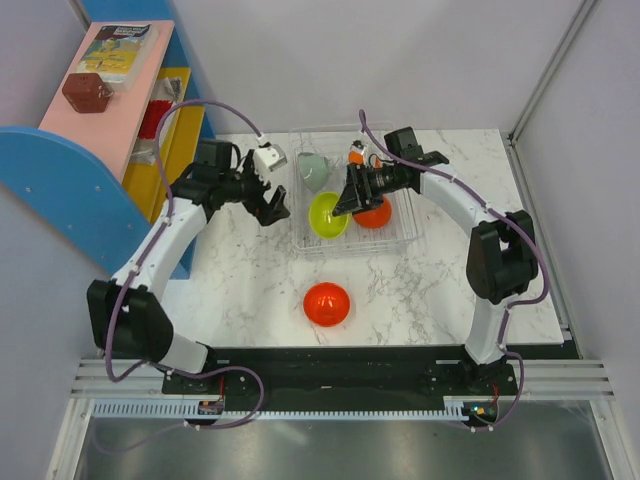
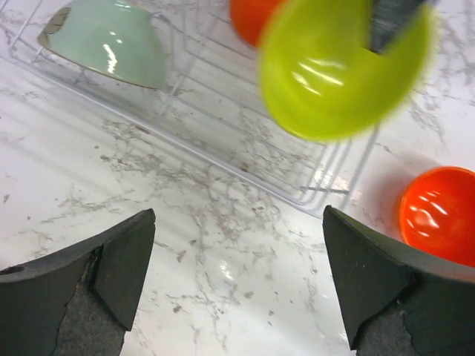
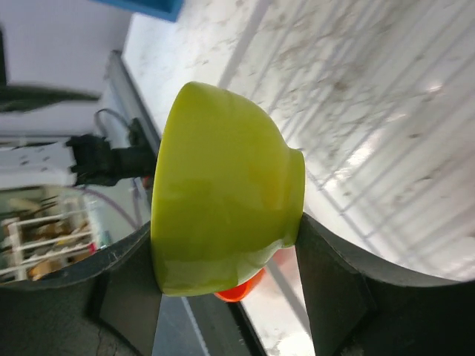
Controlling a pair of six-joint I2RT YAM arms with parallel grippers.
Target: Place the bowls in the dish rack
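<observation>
Top external: high, behind the arm bases, looks steeply down on the whole marble surface (image 1: 250,270), with both arms and the dish rack (image 1: 408,215) mid-frame. Left wrist: close and low, looks out between the tips of the left hand (image 2: 237,215) across the surface at a rack corner. Right wrist: very close, right hand (image 3: 223,230) frames a lime-green bowl (image 3: 223,200) filling the centre. All three share that bowl; top and left wrist also share the loose orange bowl (image 1: 327,303).
</observation>
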